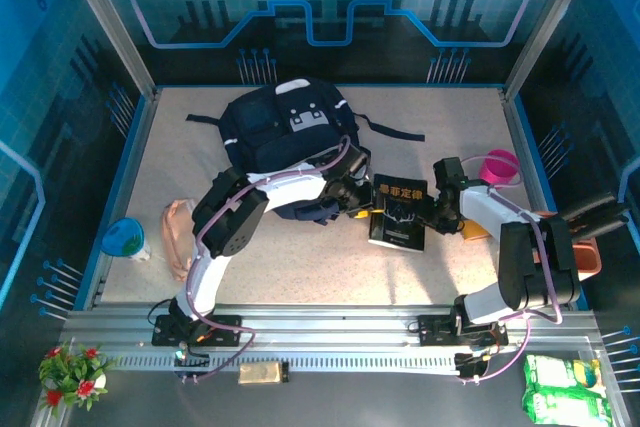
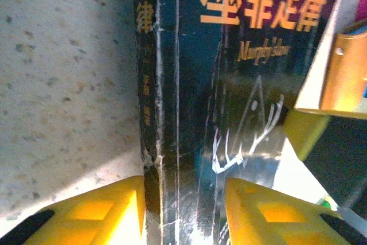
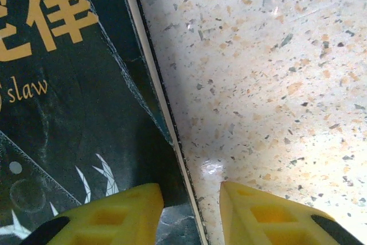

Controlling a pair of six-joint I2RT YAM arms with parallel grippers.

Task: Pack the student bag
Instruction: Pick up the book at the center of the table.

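Observation:
The student bag (image 1: 285,122), dark navy with grey-white patches, lies at the back middle of the table. In front of it, to the right, a dark book (image 1: 398,212) with yellow characters lies on the table. My left gripper (image 1: 360,197) is at the book's left edge. In the left wrist view it (image 2: 183,185) is partly open astride the book's spine, with yellow fingers (image 2: 109,210) to both sides. My right gripper (image 1: 437,209) is at the book's right edge. Seen from the right wrist it (image 3: 192,190) stands open astride that edge, one finger over the cover (image 3: 69,113), the other over bare table.
A pink cup (image 1: 500,165) stands at the back right and an orange container (image 1: 588,257) at the right wall. A white and teal canister (image 1: 128,239) and a pinkish bundle (image 1: 180,237) lie at the left. Glass walls ring the speckled table (image 1: 300,267).

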